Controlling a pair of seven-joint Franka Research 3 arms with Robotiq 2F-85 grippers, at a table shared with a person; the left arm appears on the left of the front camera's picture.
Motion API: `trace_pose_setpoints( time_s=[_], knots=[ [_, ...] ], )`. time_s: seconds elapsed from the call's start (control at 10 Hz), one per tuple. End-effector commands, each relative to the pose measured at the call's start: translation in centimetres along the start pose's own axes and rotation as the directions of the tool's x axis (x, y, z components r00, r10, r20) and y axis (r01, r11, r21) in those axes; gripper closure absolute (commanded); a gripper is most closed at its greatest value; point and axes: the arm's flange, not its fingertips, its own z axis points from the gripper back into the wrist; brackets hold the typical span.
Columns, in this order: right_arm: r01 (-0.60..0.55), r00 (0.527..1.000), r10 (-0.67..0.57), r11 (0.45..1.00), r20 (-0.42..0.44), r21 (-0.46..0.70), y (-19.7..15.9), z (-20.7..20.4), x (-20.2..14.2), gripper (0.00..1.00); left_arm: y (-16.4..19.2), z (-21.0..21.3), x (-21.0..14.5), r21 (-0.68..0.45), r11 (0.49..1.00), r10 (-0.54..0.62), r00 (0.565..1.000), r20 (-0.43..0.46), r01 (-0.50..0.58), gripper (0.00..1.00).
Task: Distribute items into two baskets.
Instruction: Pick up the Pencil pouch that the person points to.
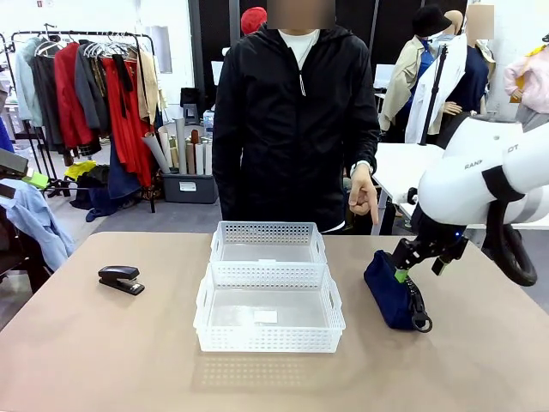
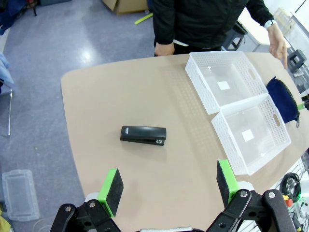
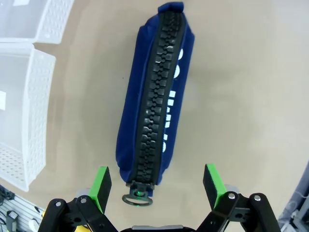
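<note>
1. Right claw (image 3: pixel 158 186): wide open over the blue pouch (image 3: pixel 153 96), frame centre.
2. Left claw (image 2: pixel 169 186): wide open; stapler (image 2: pixel 143 135) on table (image 2: pixel 111 92), centre-left.
3. Far basket (image 1: pixel 268 230) touches near basket (image 1: pixel 268 342), centre.

Left gripper (image 2: pixel 169 181), right gripper (image 3: pixel 157 184): jaws wide apart

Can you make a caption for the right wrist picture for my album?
Open right gripper hovers above a navy zip pouch lying beside a white basket.

Pouch (image 3: pixel 129 125) soft navy cloth, chunky black zip (image 3: pixel 153 111); baskets (image 1: pixel 268 337) white perforated plastic; stapler (image 2: pixel 143 135) smooth black; worktop (image 1: pixel 103 360) matt tan.
</note>
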Motion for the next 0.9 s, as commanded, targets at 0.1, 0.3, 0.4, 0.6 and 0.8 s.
trace_pose_setpoints(
  time_s=[0.1,0.3,0.4,0.6,0.8],
  knots=[
    [0.027,1.0,-0.027,0.999,0.004,-0.016,1.1,-2.8,-0.1,0.0,0.1,0.0,0.0,-0.008,1.0,-0.003,1.0,0.002,0.003,0.0],
    [0.016,1.0,-0.016,1.0,0.017,-0.008,1.5,-5.1,-0.1,0.0,0.1,0.0,0.0,-0.008,1.0,-0.003,1.0,0.002,0.003,0.0],
    [0.009,1.0,-0.009,1.0,0.03,-0.006,1.6,-5.8,0.0,0.0,0.1,0.0,0.0,-0.008,1.0,-0.003,1.0,0.002,0.003,0.0],
    [0.006,0.998,-0.005,1.0,0.06,-0.008,1.5,-6.3,0.8,0.0,0.1,0.0,0.0,-0.008,1.0,-0.003,1.0,0.002,0.003,0.0],
    [-0.003,0.998,0.004,1.0,0.066,-0.016,1.3,-6.8,1.6,0.0,0.1,0.0,0.0,-0.008,1.0,-0.003,1.0,0.002,0.003,0.0]
  ],
)
